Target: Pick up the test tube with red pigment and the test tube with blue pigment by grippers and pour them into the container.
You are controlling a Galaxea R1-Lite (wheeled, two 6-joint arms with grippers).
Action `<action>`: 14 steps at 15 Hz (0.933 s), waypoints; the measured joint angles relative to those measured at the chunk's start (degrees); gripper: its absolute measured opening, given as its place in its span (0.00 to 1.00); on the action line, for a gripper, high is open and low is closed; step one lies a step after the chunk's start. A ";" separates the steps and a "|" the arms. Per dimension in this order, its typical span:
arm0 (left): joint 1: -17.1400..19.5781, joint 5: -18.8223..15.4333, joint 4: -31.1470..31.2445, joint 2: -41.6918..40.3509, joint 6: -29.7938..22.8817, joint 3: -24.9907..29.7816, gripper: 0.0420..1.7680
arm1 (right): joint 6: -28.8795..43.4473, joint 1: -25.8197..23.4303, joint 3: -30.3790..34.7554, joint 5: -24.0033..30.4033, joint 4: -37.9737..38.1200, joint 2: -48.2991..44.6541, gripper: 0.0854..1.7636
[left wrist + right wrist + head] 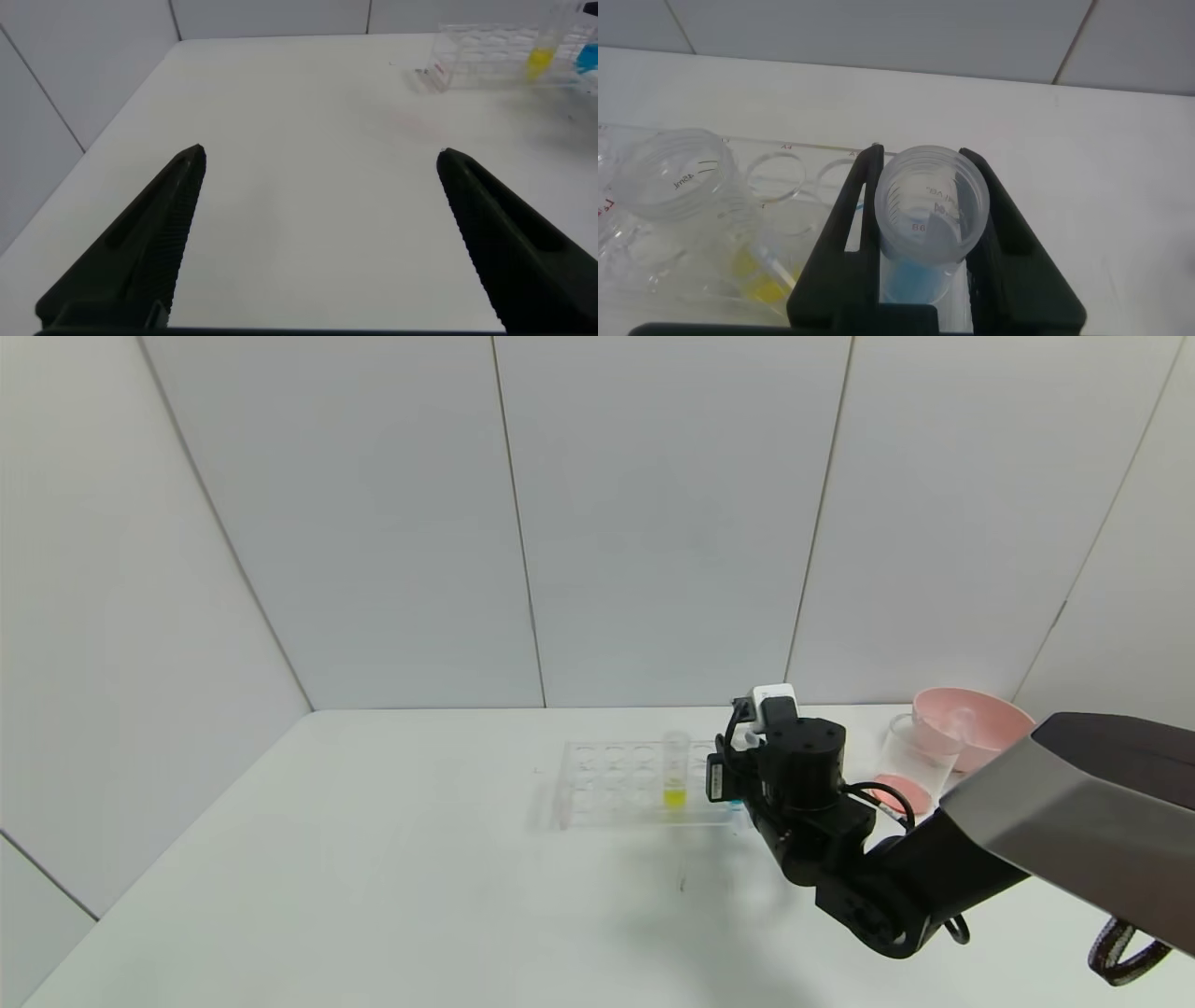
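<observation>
Right gripper (920, 233) stood at the right end of the clear tube rack (597, 784), fingers closed against both sides of the test tube with blue pigment (929, 219); tube upright, blue liquid low in it, apparently seated in its rack hole and not yet lifted; tube with yellow liquid (675, 770) stood just left of it in the rack; container (920, 761) sat on the right of the table (373, 859), near the pink bowl (976, 719), with a reddish tint at its base, so the red pour was judged probably done; the test tube with red pigment was not seen in any view; left gripper (318, 233) idle over bare table left of the rack, fingers wide apart, nothing held; remaining: lift blue tube, carry right, tip into container
</observation>
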 joint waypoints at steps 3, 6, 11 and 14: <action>0.00 0.00 0.00 0.00 0.00 0.00 1.00 | -1.26 0.09 -0.11 0.02 0.01 -1.72 0.29; 0.00 0.00 0.00 0.00 0.00 0.00 1.00 | -3.12 0.09 -0.20 0.18 0.26 -4.67 0.29; 0.00 0.00 0.00 0.00 0.02 0.00 1.00 | -4.06 0.65 0.06 0.22 0.30 -8.44 0.29; 0.00 0.00 0.00 0.00 0.00 0.00 1.00 | -3.95 0.73 0.52 0.22 0.00 -9.05 0.29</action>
